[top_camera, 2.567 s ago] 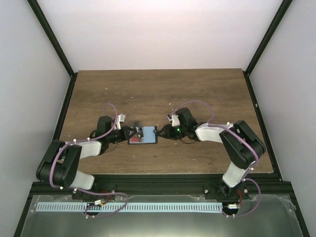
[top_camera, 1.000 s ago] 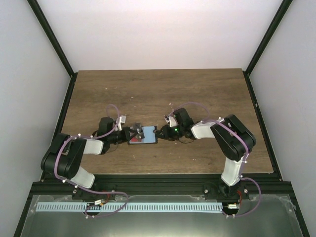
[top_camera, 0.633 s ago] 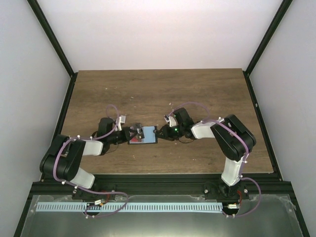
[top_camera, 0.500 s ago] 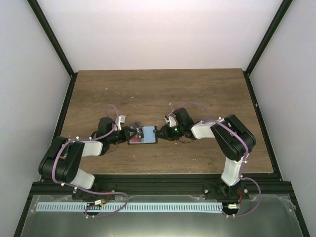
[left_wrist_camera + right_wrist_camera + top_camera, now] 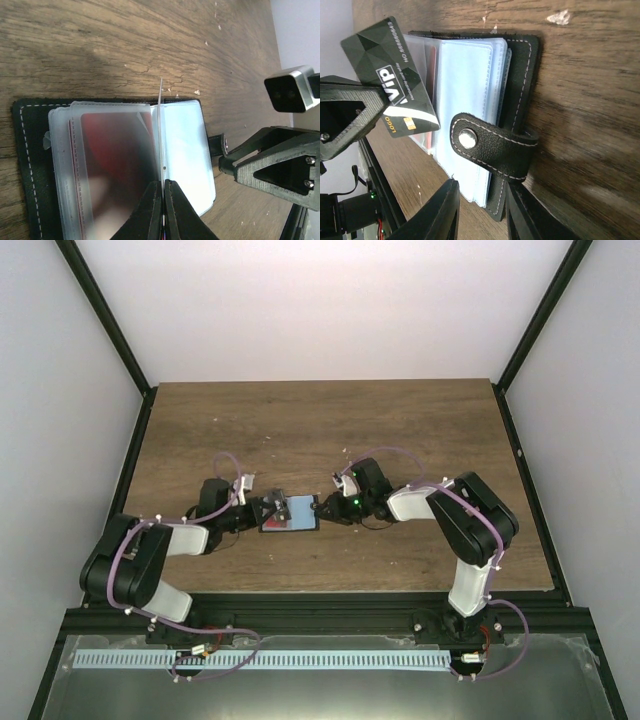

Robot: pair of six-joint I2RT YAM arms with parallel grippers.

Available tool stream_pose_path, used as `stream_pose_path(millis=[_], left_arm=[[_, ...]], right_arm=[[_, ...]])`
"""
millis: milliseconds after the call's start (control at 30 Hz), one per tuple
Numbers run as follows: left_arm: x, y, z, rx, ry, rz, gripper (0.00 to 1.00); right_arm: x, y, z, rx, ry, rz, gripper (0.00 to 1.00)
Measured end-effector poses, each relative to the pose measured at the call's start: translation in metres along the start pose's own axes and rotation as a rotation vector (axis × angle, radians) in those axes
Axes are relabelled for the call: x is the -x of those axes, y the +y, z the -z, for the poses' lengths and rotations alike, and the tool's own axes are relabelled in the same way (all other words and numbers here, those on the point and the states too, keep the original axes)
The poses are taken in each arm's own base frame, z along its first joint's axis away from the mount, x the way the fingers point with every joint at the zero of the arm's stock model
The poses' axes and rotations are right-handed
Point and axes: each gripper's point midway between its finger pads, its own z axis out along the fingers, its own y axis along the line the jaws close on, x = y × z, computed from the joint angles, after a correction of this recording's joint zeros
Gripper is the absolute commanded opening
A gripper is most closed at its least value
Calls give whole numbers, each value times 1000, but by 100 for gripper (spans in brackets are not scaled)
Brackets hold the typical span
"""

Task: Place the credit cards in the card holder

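Inside left end effector (image 5: 162,184), dark grey card (image 5: 390,82)

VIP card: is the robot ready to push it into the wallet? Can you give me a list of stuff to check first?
1. VIP card pinched in the left gripper: ok.
2. Card holder lying open on the table, clear sleeves showing: ok.
3. Right gripper closed on the card holder's edge beside the strap: not yet.
4. VIP card lined up with a sleeve's slot: cannot tell; it stands on edge over the sleeves.
5. Pale sleeve free of a card: cannot tell; the sleeve beside it holds a red card.
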Motion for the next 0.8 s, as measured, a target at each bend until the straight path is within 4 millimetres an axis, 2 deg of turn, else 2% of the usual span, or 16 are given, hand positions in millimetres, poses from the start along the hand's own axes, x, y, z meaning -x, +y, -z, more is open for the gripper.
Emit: stream_pose_path(millis=[167, 800], left_arm=[[-6, 2, -4, -10, 26, 9, 4], [-14, -10, -7, -74, 68, 23, 4]], right_arm=[[0, 1, 0, 9, 0, 2, 28], [-2, -1, -4, 19, 13, -11, 27]])
